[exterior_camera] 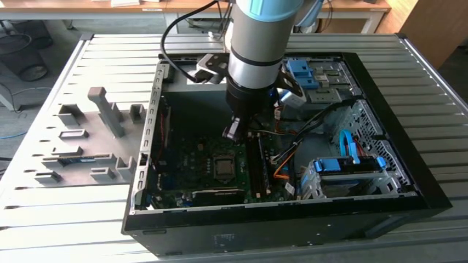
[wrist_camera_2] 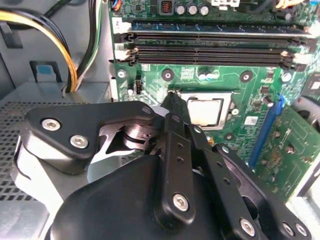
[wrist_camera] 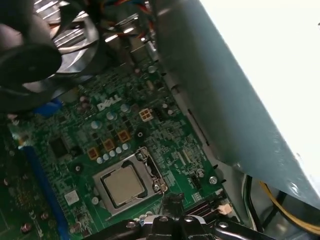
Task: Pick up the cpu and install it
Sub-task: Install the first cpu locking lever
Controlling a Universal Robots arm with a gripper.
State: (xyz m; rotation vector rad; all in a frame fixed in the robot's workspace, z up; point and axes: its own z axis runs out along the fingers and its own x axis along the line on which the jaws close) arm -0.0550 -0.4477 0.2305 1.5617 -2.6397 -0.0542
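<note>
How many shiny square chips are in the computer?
1. In the second wrist view the cpu lies in its socket on the green motherboard, close to the gripper. Others may be hidden under the arm.

You'll find a white printed mark (wrist_camera: 109, 103) on the green motherboard (wrist_camera: 165, 145), just beside the black fan (wrist_camera: 30, 55); its other markings and stickers are too small for you to read

The cpu (wrist_camera: 121, 186) is a small flat square chip with a silvery-grey metal face. It lies level, face up, seated in its socket on the green board, apart from the claw (wrist_camera_2: 172, 100), whose tip hangs just beside one edge of the chip (wrist_camera_2: 205, 111).
</note>
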